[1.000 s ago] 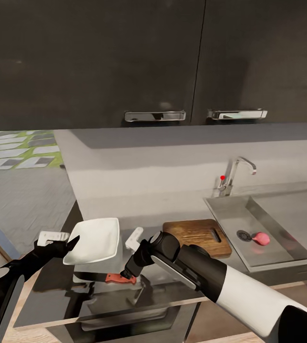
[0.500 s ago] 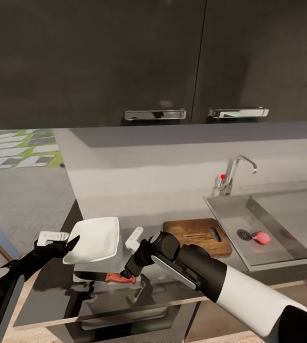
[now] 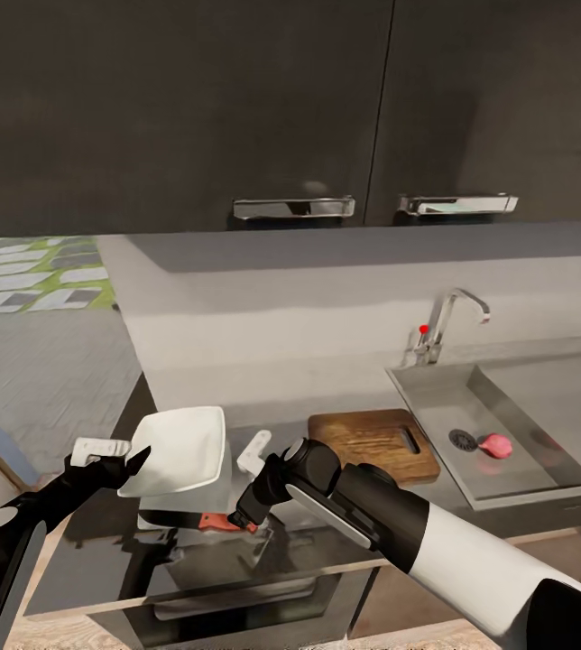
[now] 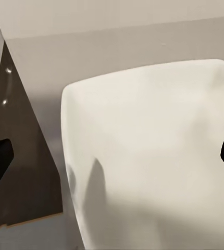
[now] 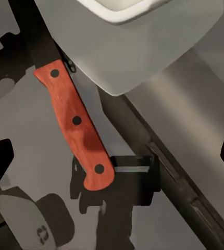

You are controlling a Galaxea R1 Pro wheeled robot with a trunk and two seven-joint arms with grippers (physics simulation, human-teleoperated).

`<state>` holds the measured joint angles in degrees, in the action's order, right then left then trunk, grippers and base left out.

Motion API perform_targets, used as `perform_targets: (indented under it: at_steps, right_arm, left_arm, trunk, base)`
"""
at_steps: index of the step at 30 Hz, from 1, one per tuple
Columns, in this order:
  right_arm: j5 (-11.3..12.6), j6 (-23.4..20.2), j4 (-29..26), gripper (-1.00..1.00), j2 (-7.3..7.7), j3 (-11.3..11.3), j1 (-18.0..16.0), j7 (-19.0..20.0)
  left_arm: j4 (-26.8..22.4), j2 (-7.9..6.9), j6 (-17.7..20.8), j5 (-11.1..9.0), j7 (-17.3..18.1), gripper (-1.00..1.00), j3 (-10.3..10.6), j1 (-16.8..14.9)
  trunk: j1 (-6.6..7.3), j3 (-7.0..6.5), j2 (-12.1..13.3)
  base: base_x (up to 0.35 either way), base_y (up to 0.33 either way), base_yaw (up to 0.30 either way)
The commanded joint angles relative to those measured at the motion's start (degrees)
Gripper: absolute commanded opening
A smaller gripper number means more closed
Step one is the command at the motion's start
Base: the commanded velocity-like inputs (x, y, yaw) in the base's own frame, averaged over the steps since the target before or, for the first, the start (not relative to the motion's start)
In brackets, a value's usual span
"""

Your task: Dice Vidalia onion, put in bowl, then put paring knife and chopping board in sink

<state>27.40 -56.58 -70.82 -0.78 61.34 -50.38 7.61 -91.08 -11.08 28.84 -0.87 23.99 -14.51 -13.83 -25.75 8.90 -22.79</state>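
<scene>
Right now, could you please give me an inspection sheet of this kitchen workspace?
Surface: countertop, dark grey and glossy.
Job's things: bowl under the left gripper; paring knife lying flat beside the bowl; chopping board bare beside the sink; Vidalia onion whole in the basin by the drain.
Clutter: nothing seen.
Grippers: left open and empty; right gripper open, fingers either side of the knife handle.
Cables: nothing seen.
Surroundings: dark wall cabinets, chrome faucet.
</scene>
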Motion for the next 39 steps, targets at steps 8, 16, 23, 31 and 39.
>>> perform_targets:
  at_steps: [8,16,23,31,39]
  right_arm:
    - [-0.6,-0.2,0.0,1.00,-0.01,0.0,-0.1,0.6]
    - [-0.6,-0.4,0.0,1.00,-0.01,0.1,-0.1,0.6]
    - [-0.6,-0.8,0.0,1.00,-0.01,0.1,-0.1,0.6]
    - [-0.6,-0.9,0.0,1.00,-0.01,0.0,-0.1,0.6]
    - [-0.6,-0.9,0.0,1.00,-0.01,0.0,-0.1,0.6]
  left_arm:
    - [-0.1,0.01,0.4,-0.1,0.3,1.00,-0.1,-0.1]
    - [-0.1,0.06,0.4,-0.1,0.3,1.00,-0.1,-0.1]
    - [-0.1,0.05,0.4,-0.1,0.3,1.00,-0.1,-0.1]
    - [-0.1,0.06,0.4,-0.1,0.3,1.00,-0.1,-0.1]
    - [-0.1,0.04,0.4,-0.1,0.3,1.00,-0.1,-0.1]
  trunk:
    - [-0.03,0.88,-0.1]
    - [-0.03,1.61,-0.1]
    - [-0.03,1.94,-0.1]
    - [-0.03,1.97,-0.1]
    - [-0.03,1.97,-0.1]
  base:
    - [0.000,0.000,0.000]
    - [0.000,0.000,0.004]
    - [0.000,0.000,0.049]
    - [0.000,0.000,0.010]
    - [0.000,0.000,0.185]
